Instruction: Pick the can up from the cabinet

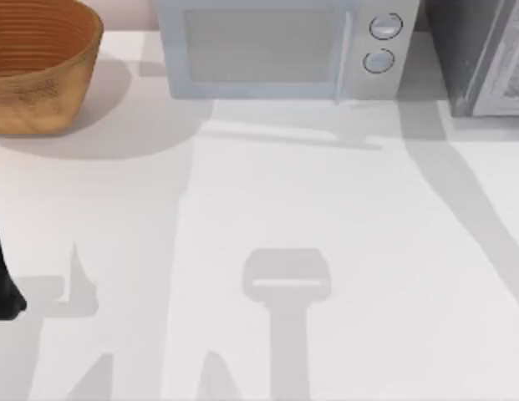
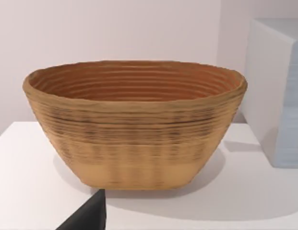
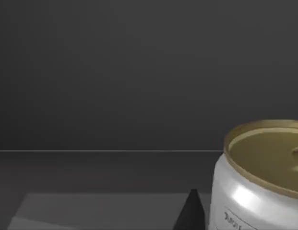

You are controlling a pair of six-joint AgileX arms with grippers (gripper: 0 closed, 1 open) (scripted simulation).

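We are viewing the can (image 3: 261,177) up close from the right wrist camera: it is standing upright inside a dark cabinet (image 3: 115,72), gold lid up, so our right arm is presumably reaching in for it. Whether the right hand is spread or clenched, we cannot tell. Our left arm (image 1: 2,280) is idling at the table's left edge, facing the basket (image 2: 134,124).
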